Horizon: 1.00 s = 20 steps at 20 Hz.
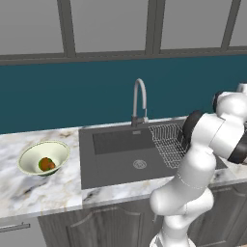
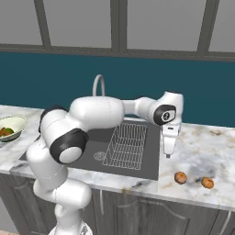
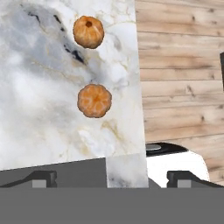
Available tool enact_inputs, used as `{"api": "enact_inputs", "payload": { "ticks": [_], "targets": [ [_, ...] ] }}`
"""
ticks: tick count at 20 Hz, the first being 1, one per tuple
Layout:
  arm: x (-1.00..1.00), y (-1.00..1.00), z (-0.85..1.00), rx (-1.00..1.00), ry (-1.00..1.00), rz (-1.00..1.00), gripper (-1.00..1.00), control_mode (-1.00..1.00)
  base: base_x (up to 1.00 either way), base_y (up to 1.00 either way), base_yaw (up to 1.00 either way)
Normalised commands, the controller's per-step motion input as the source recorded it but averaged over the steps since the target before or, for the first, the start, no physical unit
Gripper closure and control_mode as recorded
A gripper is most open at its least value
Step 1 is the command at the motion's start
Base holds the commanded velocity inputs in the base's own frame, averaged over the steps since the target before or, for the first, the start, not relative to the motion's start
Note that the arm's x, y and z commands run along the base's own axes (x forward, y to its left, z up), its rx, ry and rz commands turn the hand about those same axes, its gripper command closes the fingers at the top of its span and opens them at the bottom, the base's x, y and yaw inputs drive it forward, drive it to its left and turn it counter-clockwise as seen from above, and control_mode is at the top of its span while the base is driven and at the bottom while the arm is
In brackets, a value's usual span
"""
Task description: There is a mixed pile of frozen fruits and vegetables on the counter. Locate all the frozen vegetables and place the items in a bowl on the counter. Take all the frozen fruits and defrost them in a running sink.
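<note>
Hand view: end effector (image 3: 112,177) fingers apart above two frozen fruits (image 3: 94,101); seemingly unlabelled.

Teal wall (image 1: 72,96) runs behind worktop, full width of scene. Above it, row of pale grey window panes (image 2: 78,23) split by dark grey mullions, dark sill strip along bottom. Below worktop, dark grey cabinet fronts (image 2: 133,213) with raised arched panels; at far left, lighter grey drawer front (image 1: 17,234) with silver bar handle. Wooden plank floor (image 3: 183,74), light brown with visible grain, lies beyond worktop's near edge in hand view.
</note>
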Motion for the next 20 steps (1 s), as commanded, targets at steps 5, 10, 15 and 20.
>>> {"api": "enact_inputs", "payload": {
  "ticks": [5,10,15,20],
  "targets": [
    [0.0,-0.23,-0.05,0.0,0.0,-0.01,-1.0,-1.0,0.0,0.0,0.0],
    [0.0,-0.17,-0.12,-0.01,0.0,0.02,-1.0,-1.0,0.0,0.0,0.0],
    [0.05,-0.08,-0.15,0.0,-0.02,0.04,-1.0,-1.0,0.0,0.0,0.0],
    [0.1,-0.08,-0.11,0.0,-0.02,0.03,-1.0,-1.0,0.0,0.0,0.0]
  ]
}}
